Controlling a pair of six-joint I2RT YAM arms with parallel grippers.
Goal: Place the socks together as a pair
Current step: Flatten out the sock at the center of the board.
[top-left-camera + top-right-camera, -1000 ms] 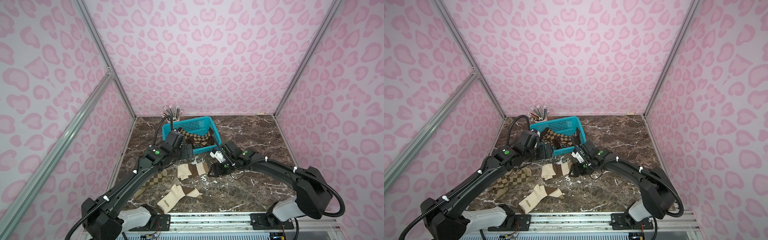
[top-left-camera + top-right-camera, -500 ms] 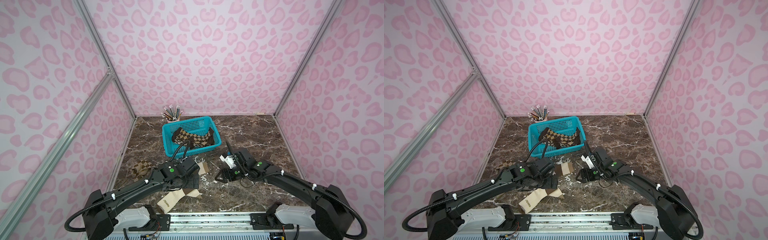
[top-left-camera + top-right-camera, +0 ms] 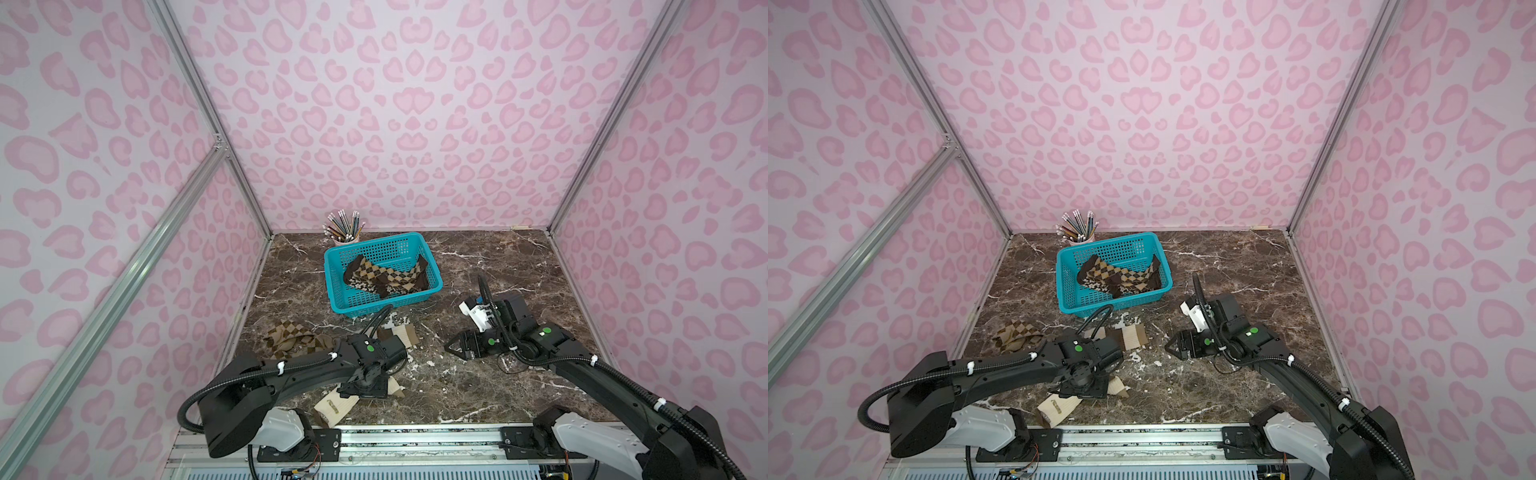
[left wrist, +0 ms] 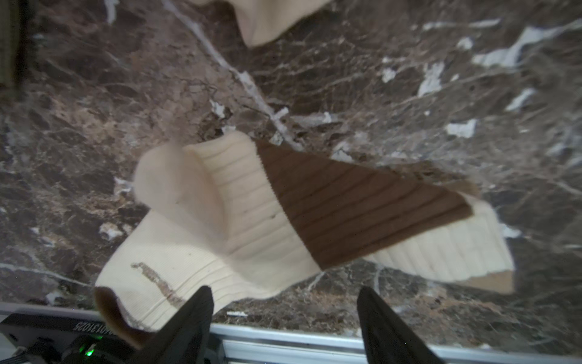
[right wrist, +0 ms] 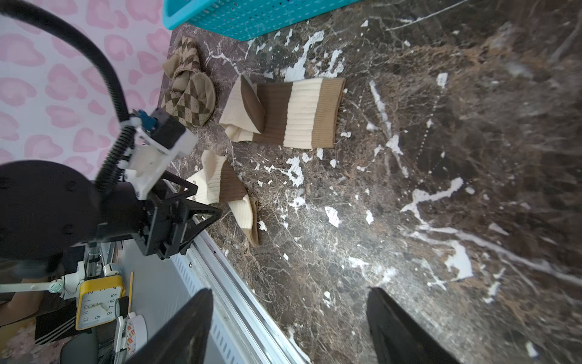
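At the left the checked socks (image 3: 291, 338) lie bunched together, and the argyle socks (image 3: 384, 274) lie in the basket (image 3: 365, 301), so I judge the two cream socks are the pair now in work. The left gripper (image 4: 283, 315) hangs over the near cream sock (image 4: 220, 220) by the table's front edge, jaws apart and holding nothing, while the far cream sock (image 5: 302, 113) lies apart, before the basket. The right gripper (image 5: 289, 302) waits over bare table (image 5: 409, 189), jaws wide apart and empty, probably to leave room.
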